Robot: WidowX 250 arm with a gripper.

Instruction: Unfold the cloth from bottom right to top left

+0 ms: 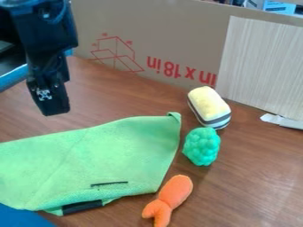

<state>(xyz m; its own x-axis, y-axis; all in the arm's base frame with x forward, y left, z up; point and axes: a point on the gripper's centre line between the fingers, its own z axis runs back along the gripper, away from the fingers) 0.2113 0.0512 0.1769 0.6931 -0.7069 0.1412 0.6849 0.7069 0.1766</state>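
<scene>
The black gripper [54, 106] hangs at the upper left, high above the cloth, apart from it. Whether it is open or shut cannot be made out. A green cloth [100, 155] lies over the left and middle of the table, roughly flat, with a slightly raised corner at its upper right. Along its lower edge are a black strip and a short dark line. The cloth's left part runs out of view.
Right of the cloth are a yellow and grey stuffed toy [209, 107] and a bumpy green toy [202, 146]. An orange toy [168, 200] lies by its lower right edge. A cardboard wall [165, 40] stands behind; something blue [21, 217] is at the lower left.
</scene>
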